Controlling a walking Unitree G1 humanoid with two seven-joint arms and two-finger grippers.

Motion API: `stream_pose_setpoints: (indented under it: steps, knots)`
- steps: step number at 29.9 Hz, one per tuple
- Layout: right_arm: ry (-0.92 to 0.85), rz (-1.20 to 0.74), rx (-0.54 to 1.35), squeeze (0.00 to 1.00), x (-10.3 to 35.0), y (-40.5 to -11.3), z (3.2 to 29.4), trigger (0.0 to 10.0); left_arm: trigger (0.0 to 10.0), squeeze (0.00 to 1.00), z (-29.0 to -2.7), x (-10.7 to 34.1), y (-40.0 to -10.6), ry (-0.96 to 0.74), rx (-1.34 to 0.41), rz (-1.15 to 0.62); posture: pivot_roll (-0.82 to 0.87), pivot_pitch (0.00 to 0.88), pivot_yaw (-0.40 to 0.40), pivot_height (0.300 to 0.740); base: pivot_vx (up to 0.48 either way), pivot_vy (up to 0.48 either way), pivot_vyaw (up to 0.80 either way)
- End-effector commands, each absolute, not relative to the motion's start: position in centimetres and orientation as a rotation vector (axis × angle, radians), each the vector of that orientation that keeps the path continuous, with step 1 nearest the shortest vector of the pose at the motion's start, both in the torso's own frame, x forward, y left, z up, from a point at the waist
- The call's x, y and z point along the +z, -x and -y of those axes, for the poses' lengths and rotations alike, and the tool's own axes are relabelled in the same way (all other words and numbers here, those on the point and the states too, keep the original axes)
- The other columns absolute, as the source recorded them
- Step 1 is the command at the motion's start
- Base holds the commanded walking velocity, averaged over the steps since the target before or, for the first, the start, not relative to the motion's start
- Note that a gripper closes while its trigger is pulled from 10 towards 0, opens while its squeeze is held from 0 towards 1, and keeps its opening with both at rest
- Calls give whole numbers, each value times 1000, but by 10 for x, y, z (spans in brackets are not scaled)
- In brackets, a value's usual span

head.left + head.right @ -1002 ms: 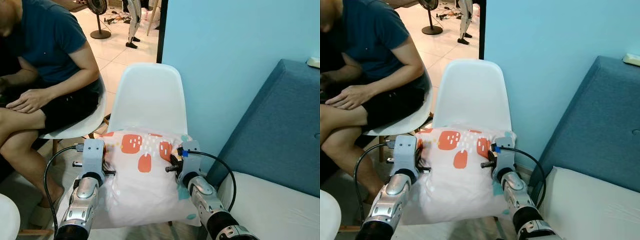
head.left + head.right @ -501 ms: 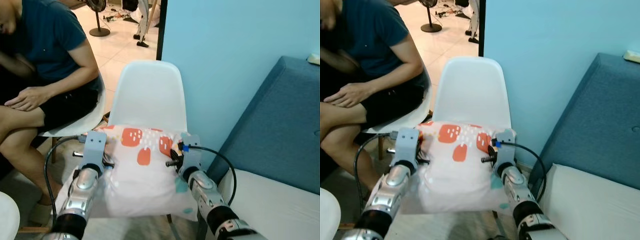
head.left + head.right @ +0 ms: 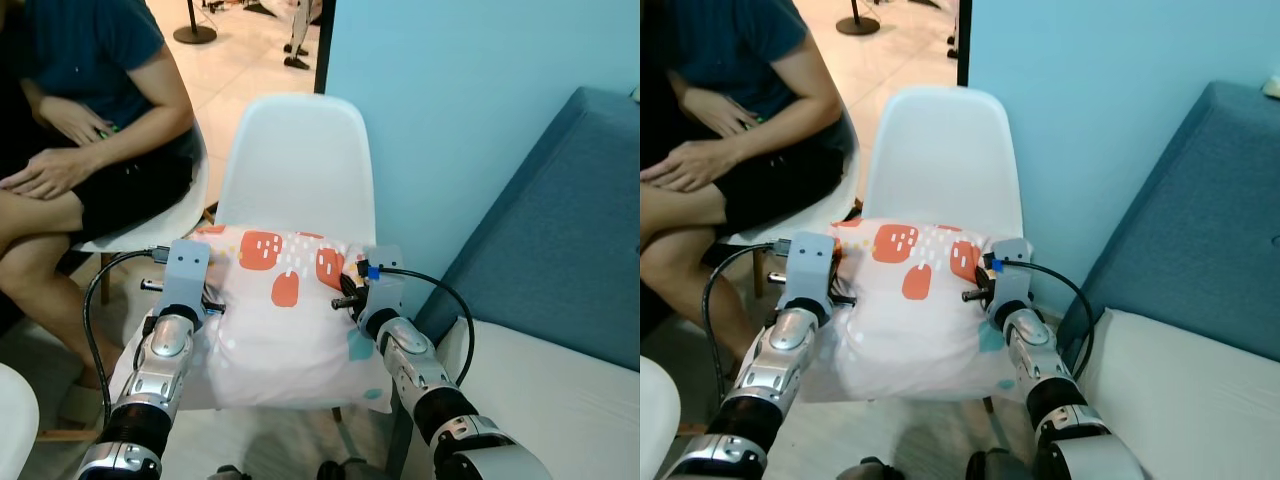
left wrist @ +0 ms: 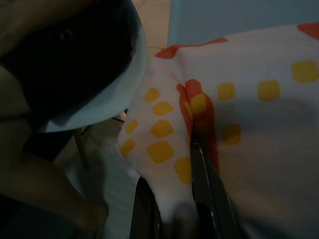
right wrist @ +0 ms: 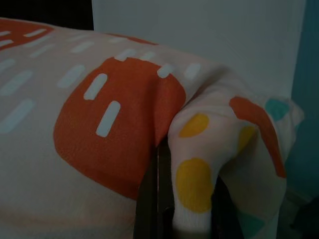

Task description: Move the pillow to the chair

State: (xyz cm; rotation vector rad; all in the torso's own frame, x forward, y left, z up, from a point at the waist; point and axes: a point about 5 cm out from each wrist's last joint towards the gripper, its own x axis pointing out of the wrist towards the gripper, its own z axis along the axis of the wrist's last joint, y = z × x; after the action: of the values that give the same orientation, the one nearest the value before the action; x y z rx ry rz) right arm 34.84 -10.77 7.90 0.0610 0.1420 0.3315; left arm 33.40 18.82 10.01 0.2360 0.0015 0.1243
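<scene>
Pillow, white with orange blotches and small yellow and teal spots, hangs between the two arms just in front of and over the seat of the white chair, its far edge lying close to the base of the chair's backrest. The left gripper is clamped on the pillow's left corner, a fold of yellow-spotted cloth pinched between its black fingers. The right gripper pinches the opposite corner in the same way, with a bunched flap of fabric (yellow dots, an orange stripe and a teal patch) squeezed between its closed fingers. Whether the pillow's underside touches the seat cannot be told. Beside the chair on the robot's left, a person in a dark blue shirt sits on a second white chair, hands resting on their lap. A blue sofa stands on the right against the light blue wall.
</scene>
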Motion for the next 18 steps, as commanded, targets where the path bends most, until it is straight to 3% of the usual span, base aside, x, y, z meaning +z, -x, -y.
stream_pose_setpoints:
  steps: [1,6,12,13,18]
  knots:
    - [-65,-163,327,0,74,-346,114,10000,10000,0,-189,100,-329,-251,149,17,29,245,-69,670,0,0,0]
    - [-83,-155,339,0,72,-343,114,10000,10000,0,-193,99,-325,-259,159,22,43,213,-79,655,0,0,0]
    - [-115,-158,332,0,71,-342,111,10000,10000,0,-197,96,-324,-251,178,6,24,214,-55,645,0,0,0]
    - [-126,-167,314,0,71,-343,111,10000,10000,0,-195,96,-327,-278,167,2,19,256,-66,640,0,0,0]
    - [-157,-182,282,0,68,-343,110,10000,10000,0,-191,99,-332,-296,153,9,47,231,-48,636,0,0,0]
